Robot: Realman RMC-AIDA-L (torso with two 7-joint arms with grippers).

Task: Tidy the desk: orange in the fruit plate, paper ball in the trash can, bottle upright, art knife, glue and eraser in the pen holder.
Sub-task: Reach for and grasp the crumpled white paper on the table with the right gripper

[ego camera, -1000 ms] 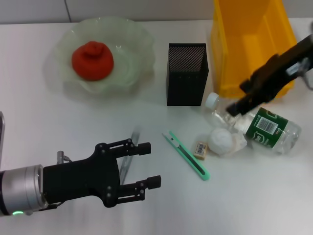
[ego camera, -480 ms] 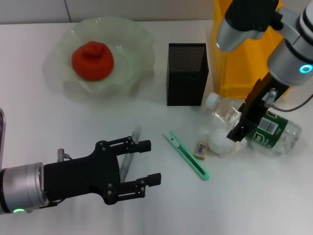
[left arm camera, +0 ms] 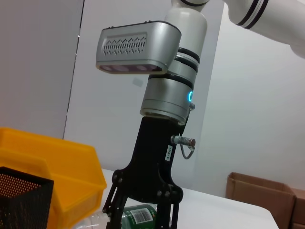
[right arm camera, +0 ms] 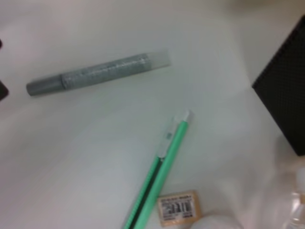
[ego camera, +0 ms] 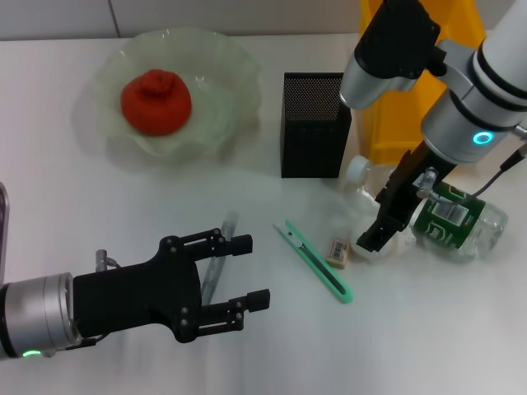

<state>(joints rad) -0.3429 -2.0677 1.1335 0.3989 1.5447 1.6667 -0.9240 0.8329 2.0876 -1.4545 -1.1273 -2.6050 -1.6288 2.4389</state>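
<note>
Near the worktop's (ego camera: pixel 74 197) front left corner, the left pincer (ego camera: pixel 247 275) hangs wide open over the glue (ego camera: pixel 216 262), holding nothing. The orange (ego camera: pixel 156 101) sits in the fruit plate (ego camera: pixel 226 62). Right of the knife (ego camera: pixel 317 260) and eraser (ego camera: pixel 338 251), the right pincer (ego camera: pixel 375 234) reaches the paper ball (ego camera: pixel 394 244) beside the lying bottle (ego camera: pixel 453 218); it is wide open.

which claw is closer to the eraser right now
Right. The right claw hangs just beside the eraser, over the paper ball. The left claw is open, farther off across the knife, above the glue.
</note>
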